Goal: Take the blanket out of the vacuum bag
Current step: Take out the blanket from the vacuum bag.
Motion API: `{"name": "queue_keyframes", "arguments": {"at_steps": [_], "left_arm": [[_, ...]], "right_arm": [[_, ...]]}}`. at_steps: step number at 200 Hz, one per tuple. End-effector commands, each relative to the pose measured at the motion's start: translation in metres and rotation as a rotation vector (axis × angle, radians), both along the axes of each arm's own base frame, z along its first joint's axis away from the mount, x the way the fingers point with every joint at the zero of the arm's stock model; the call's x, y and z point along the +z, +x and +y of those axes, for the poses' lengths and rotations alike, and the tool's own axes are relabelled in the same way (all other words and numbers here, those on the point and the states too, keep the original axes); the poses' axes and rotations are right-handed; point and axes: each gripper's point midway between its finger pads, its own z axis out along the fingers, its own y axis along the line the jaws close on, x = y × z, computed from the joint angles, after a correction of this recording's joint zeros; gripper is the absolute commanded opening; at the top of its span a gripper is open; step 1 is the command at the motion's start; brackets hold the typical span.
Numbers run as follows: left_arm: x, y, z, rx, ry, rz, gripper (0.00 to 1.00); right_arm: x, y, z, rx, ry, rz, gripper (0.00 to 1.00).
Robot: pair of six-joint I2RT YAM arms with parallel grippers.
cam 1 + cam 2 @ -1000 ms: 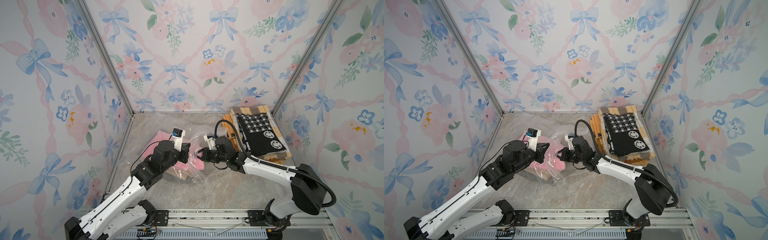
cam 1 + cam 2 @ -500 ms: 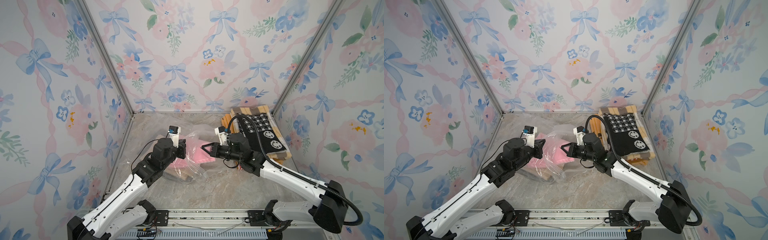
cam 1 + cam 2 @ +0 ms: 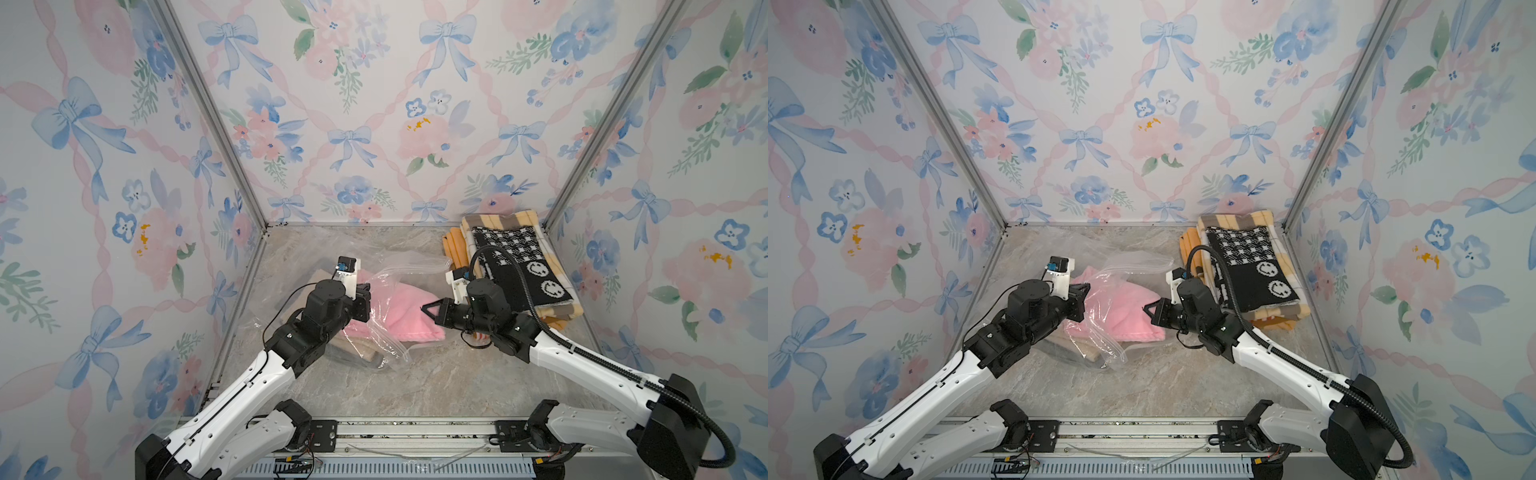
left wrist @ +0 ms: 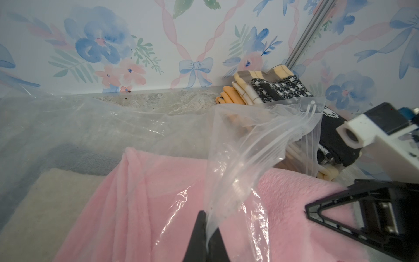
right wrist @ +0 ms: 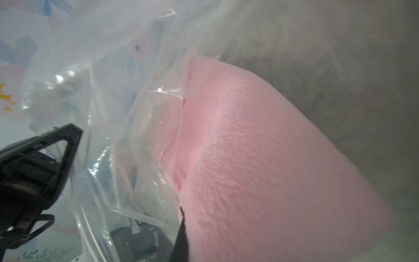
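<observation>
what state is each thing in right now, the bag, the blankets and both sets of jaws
vacuum bag, mouth open, crumpled, film pinched and lifted
pink blanket, partly out of the bag mouth
beige blanket, inside the bag, partly under the pink blanket
blanket stack, folded, outside the bag by the far wall
left gripper, jaws shut on the vacuum bag
right gripper, jaws shut on the pink blanket

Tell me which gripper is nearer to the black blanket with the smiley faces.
Right. The right gripper is close beside the black blanket; the left gripper pinches the vacuum bag across the pink blanket, farther away.
</observation>
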Motion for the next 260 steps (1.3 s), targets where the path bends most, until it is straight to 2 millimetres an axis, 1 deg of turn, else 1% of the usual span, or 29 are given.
{"name": "queue_keyframes", "arguments": {"at_steps": [1,16,23,38,42,55,65,71,82,100,121,139,148,161,174,180,192,200,206,228,240,260], "left_arm": [[0.001,-0.002,0.001,-0.008,-0.016,-0.005,0.0],[-0.001,-0.002,0.0,-0.009,-0.015,0.001,0.0],[0.0,-0.003,0.0,-0.014,-0.016,0.001,0.0],[0.0,-0.002,0.0,-0.012,-0.016,0.0,0.0],[0.001,-0.002,0.0,-0.013,-0.016,0.0,0.0],[0.001,-0.003,-0.001,-0.015,-0.015,-0.002,0.0],[0.0,-0.003,-0.001,-0.015,-0.013,-0.002,0.0],[0.0,-0.002,0.0,-0.014,-0.014,-0.001,0.0],[-0.001,-0.002,-0.001,-0.016,-0.01,0.002,0.0],[-0.003,-0.002,-0.001,-0.018,-0.008,0.006,0.0],[-0.003,-0.002,-0.001,-0.016,-0.008,0.005,0.0],[-0.004,-0.003,0.0,-0.014,-0.008,0.004,0.0],[-0.004,-0.004,0.001,-0.012,-0.007,0.003,0.0],[-0.004,-0.004,0.002,-0.008,-0.007,0.003,0.0],[-0.005,-0.004,0.003,-0.007,-0.006,0.006,0.0],[-0.005,-0.005,0.003,-0.006,-0.007,0.004,0.0],[-0.004,-0.005,0.004,-0.003,-0.008,0.001,0.0],[-0.005,-0.005,0.004,-0.001,-0.005,0.002,0.0],[-0.004,-0.005,0.005,-0.001,-0.005,-0.001,0.0],[-0.003,-0.004,0.005,0.004,0.0,-0.005,0.0],[-0.002,-0.004,0.006,0.008,0.001,-0.01,0.0],[0.0,-0.003,0.008,0.019,0.001,-0.017,0.0]], "right_arm": [[-0.025,-0.002,-0.009,-0.037,-0.015,0.042,0.06],[-0.036,-0.003,-0.009,-0.04,-0.007,0.057,0.1],[-0.041,-0.004,-0.009,-0.044,-0.006,0.065,0.16],[-0.05,-0.005,-0.01,-0.053,-0.003,0.081,0.25],[-0.051,-0.005,-0.01,-0.055,0.0,0.084,0.29],[-0.057,-0.005,-0.01,-0.064,0.01,0.096,0.57],[-0.061,-0.007,-0.008,-0.066,0.019,0.106,0.74],[-0.062,-0.008,-0.007,-0.066,0.024,0.111,0.81],[-0.066,-0.008,-0.006,-0.07,0.036,0.122,0.9],[-0.068,-0.007,0.002,-0.057,0.074,0.136,0.97],[-0.065,-0.005,0.015,-0.017,0.108,0.144,0.99],[-0.061,-0.005,0.03,0.037,0.132,0.156,1.0],[-0.058,-0.005,0.038,0.061,0.149,0.159,0.99],[-0.056,-0.004,0.047,0.086,0.162,0.162,0.94],[-0.055,-0.004,0.054,0.106,0.16,0.168,0.87],[-0.056,-0.004,0.056,0.109,0.161,0.169,0.8],[-0.054,-0.002,0.058,0.111,0.165,0.167,0.59],[-0.054,-0.002,0.058,0.114,0.166,0.166,0.42],[-0.052,-0.002,0.059,0.118,0.165,0.164,0.31],[-0.042,-0.002,0.057,0.128,0.155,0.147,0.01],[-0.032,-0.003,0.054,0.135,0.145,0.126,0.0],[-0.009,-0.005,0.046,0.148,0.118,0.082,0.0]]}}
